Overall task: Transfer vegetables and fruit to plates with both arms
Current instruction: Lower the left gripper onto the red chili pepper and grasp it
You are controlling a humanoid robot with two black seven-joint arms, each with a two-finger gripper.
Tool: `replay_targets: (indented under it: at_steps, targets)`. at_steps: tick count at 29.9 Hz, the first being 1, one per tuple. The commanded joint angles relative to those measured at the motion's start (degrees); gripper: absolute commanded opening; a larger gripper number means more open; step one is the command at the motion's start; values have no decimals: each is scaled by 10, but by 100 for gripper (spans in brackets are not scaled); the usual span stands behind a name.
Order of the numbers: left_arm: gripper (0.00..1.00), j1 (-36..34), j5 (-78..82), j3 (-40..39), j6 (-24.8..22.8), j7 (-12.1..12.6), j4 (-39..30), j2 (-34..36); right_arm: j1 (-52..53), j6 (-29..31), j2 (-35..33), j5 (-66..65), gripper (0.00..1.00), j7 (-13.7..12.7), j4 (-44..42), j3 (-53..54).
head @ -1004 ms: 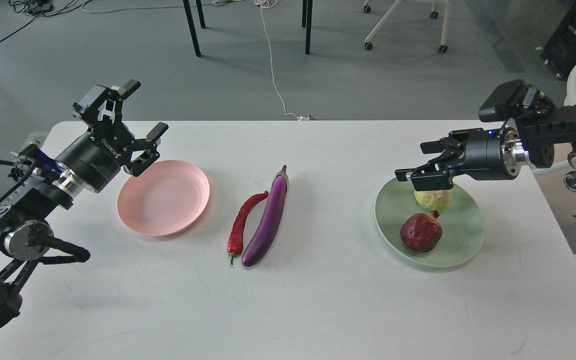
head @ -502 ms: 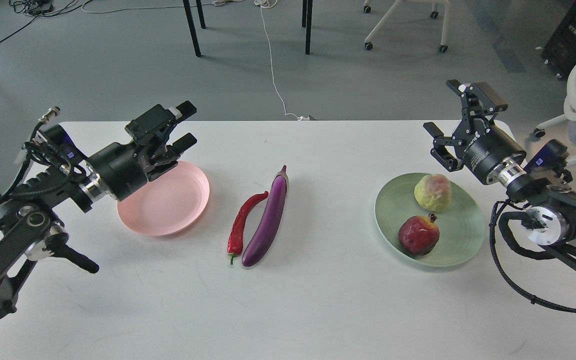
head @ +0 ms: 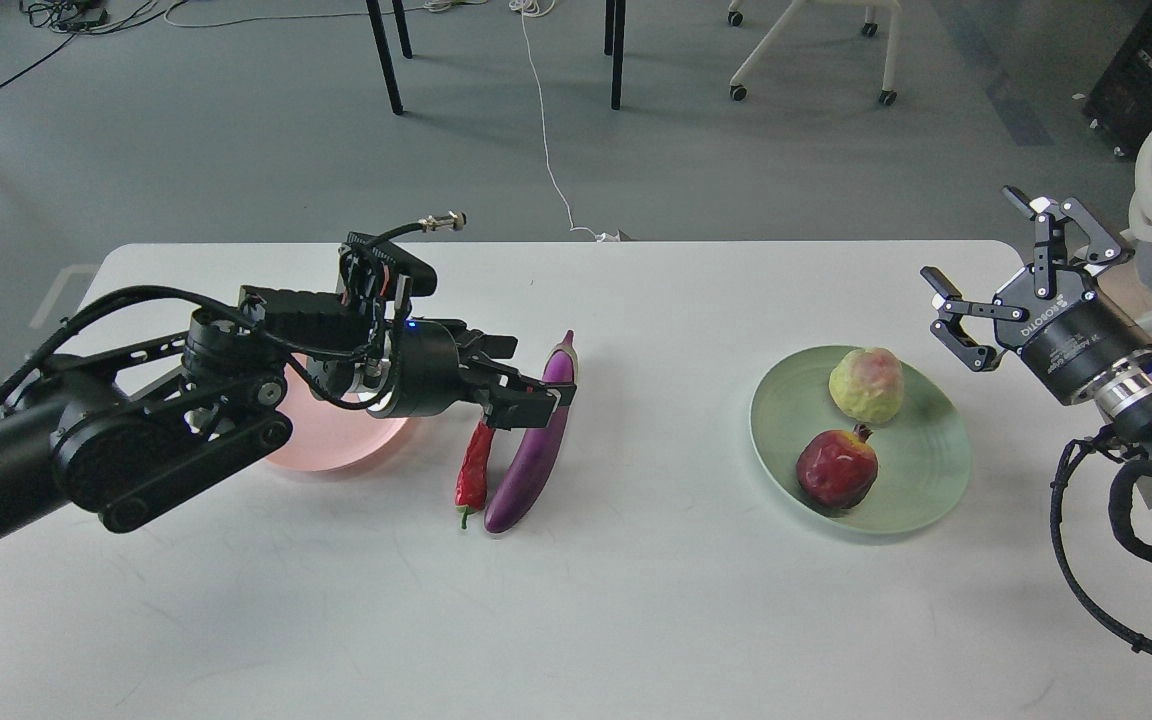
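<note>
The eggplant (head: 538, 440) and the chili pepper (head: 475, 470) lie side by side at the middle of the white surface (head: 636, 620), the pepper touching the eggplant's left flank, both running from near-left to far-right. Our left gripper (head: 526, 385) reaches in from the left and sits over the far half of the two vegetables; its fingers (head: 521, 400) cover the pepper's upper part and overlap the eggplant, and we cannot tell whether they are apart or closed on anything. Behind that arm, to the left, the pink plate (head: 336, 445) is mostly hidden, only its near rim showing.

On the right side of the surface the green plate (head: 921, 495) holds both fruits: the yellow-green fruit (head: 866, 385) on its far part and the pomegranate (head: 838, 468) nearer to us, just beside each other. Our right gripper (head: 996, 290) hangs in the air to the right of the green plate and a little beyond it, its fingers (head: 951, 325) spread wide apart and holding nothing.
</note>
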Motion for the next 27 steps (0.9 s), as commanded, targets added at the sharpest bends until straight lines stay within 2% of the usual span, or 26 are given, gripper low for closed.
replay_targets:
  at_steps: [1, 4, 11, 23, 26, 27]
  targets:
    - [94, -6, 13, 25, 0, 28, 52, -23, 0, 0, -5, 0, 97, 0, 2, 0]
    - [89, -5, 29, 29, -1, 32, 96, -29, 0, 0, -6, 1, 97, 0, 6, -1]
    - [74, -6, 30, 62, 1, 32, 142, -52, -1, 0, -5, 0, 97, 0, 5, -1]
    - [61, -2, 31, 70, 1, 35, 161, -62, -4, -1, -5, 0, 97, 0, 6, -4]
    - [47, -2, 31, 71, 0, 35, 161, -62, -5, -1, -5, 0, 97, 0, 6, -4]
    - [38, -1, 31, 71, 0, 36, 161, -62, -5, -1, -5, 0, 97, 0, 6, -4]
